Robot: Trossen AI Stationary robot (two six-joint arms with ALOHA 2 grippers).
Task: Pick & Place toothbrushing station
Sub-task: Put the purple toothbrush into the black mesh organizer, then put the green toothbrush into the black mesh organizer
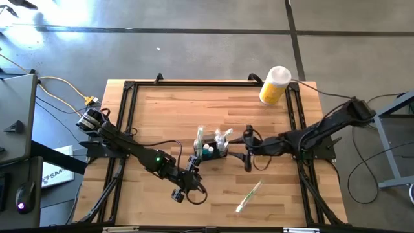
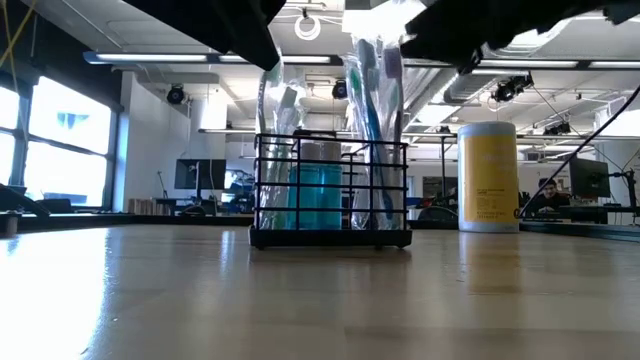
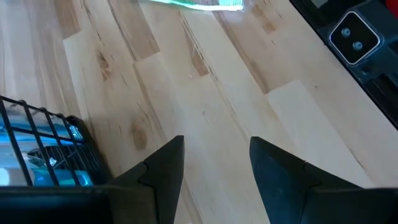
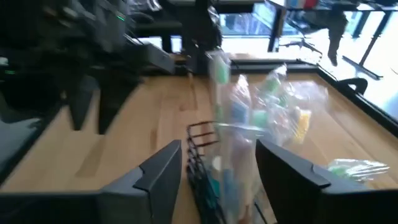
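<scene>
The black wire-mesh caddy point(image 1: 210, 149) stands upright on its base at the middle of the table, holding plastic-wrapped toothbrushes and a teal container; it also shows in the low view point(image 2: 330, 190). My right gripper point(image 1: 244, 150) is open just right of it, its fingers pointing level toward the table's left. In the right wrist view the caddy point(image 4: 208, 162) stands ahead between my right gripper's point(image 4: 217, 146) fingers, apart from them. My left gripper point(image 1: 194, 181) is open and empty over bare wood near the caddy's near-left corner point(image 3: 43, 149), pointing away from it point(image 3: 214, 140).
A yellow cylinder with a white lid point(image 1: 275, 84) stands at the far right of the table, also in the low view point(image 2: 488, 175). A loose wrapped green toothbrush point(image 1: 249, 194) lies near the front right. Black frame rails point(image 1: 126, 116) run along the table's sides.
</scene>
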